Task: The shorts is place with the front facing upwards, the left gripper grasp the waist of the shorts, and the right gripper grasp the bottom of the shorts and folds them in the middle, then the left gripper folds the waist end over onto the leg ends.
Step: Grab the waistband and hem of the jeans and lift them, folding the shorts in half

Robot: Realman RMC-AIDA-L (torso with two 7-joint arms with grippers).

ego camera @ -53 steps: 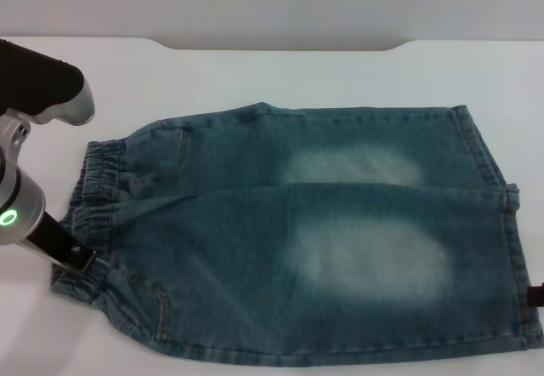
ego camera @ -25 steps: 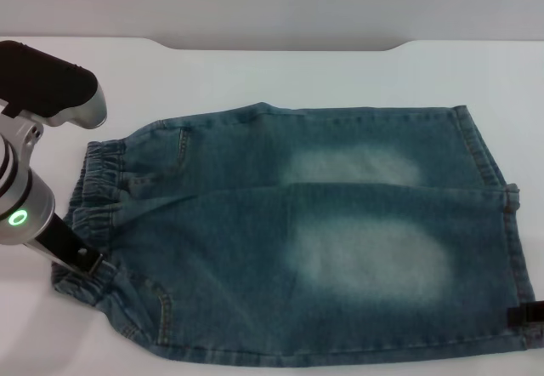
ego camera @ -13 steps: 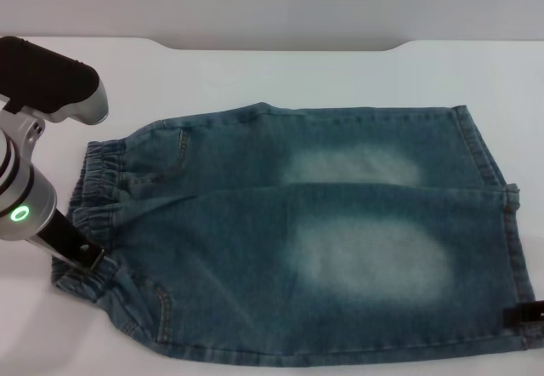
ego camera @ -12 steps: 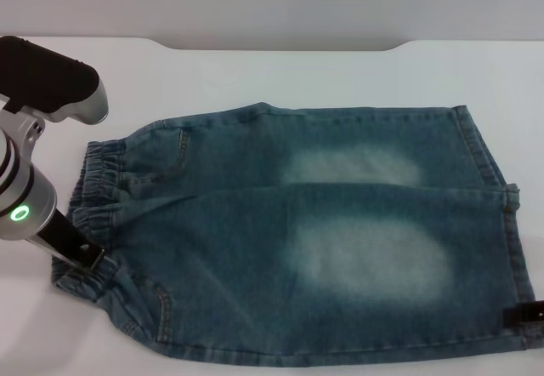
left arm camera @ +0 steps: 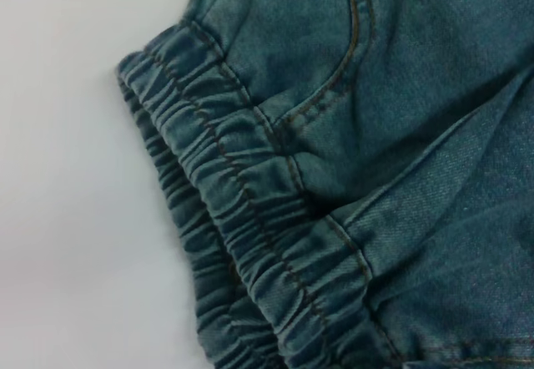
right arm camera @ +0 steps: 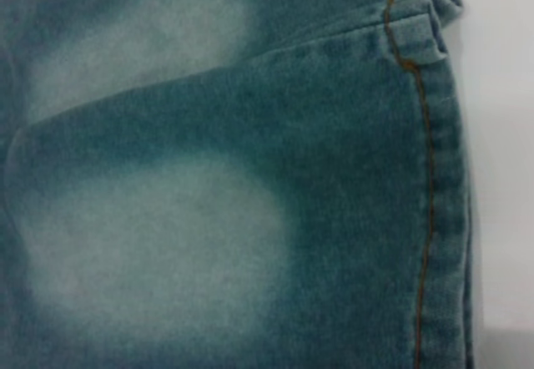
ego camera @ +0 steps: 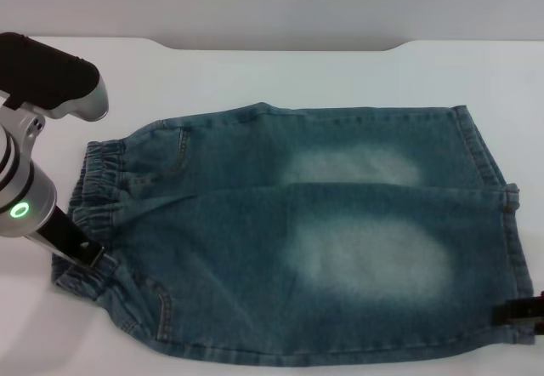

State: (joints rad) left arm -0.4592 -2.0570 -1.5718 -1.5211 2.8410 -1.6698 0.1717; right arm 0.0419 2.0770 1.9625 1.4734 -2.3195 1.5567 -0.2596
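Risking a one-layer pinch: my left gripper [ego camera: 85, 255] sits on the near corner of the waist [ego camera: 98, 190], my right gripper [ego camera: 520, 312] at the near leg hem [ego camera: 517, 257]; I can't tell how far either is open. Grabbing only top denim, the fold skews. Count: one pair of shorts [ego camera: 297, 231] flat on the white table [ego camera: 255, 74], two leg ends, two grippers.

White work table, plain backdrop

Table [ego camera: 255, 74]: smooth matte white top, far edge with a shallow recess across the middle and rounded corners. Wall [ego camera: 272, 2] behind: flat pale grey, unmarked. Light: even, soft, with faint shadows.
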